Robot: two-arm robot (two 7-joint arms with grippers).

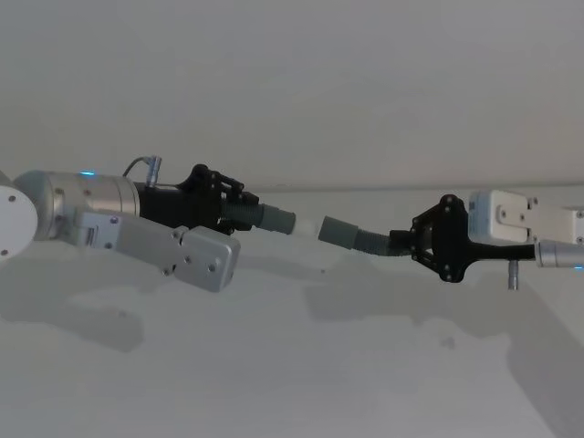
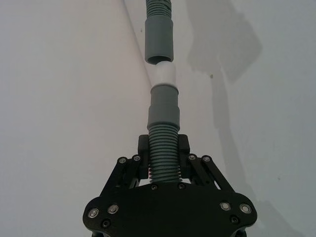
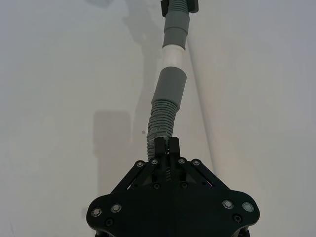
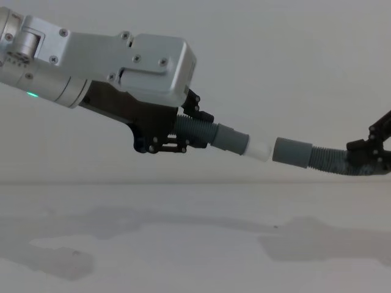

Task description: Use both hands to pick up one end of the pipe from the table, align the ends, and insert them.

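Observation:
Both pipe pieces are held in the air above the table point(image 1: 292, 365). My left gripper point(image 1: 239, 208) is shut on the ribbed part of the shorter piece point(image 1: 269, 217), whose white tip point(image 1: 307, 225) points right. My right gripper point(image 1: 408, 245) is shut on the ribbed part of the longer, bent piece point(image 1: 365, 239). Its grey cuff point(image 4: 291, 151) faces the white tip point(image 4: 256, 148), almost in line, with a slight gap between them. In the left wrist view the white tip point(image 2: 163, 74) sits right at the mouth of the other cuff point(image 2: 159, 39).
The white table point(image 4: 195, 244) lies bare below both arms, with only their shadows and faint smudges on it. A plain pale wall point(image 1: 292, 82) stands behind.

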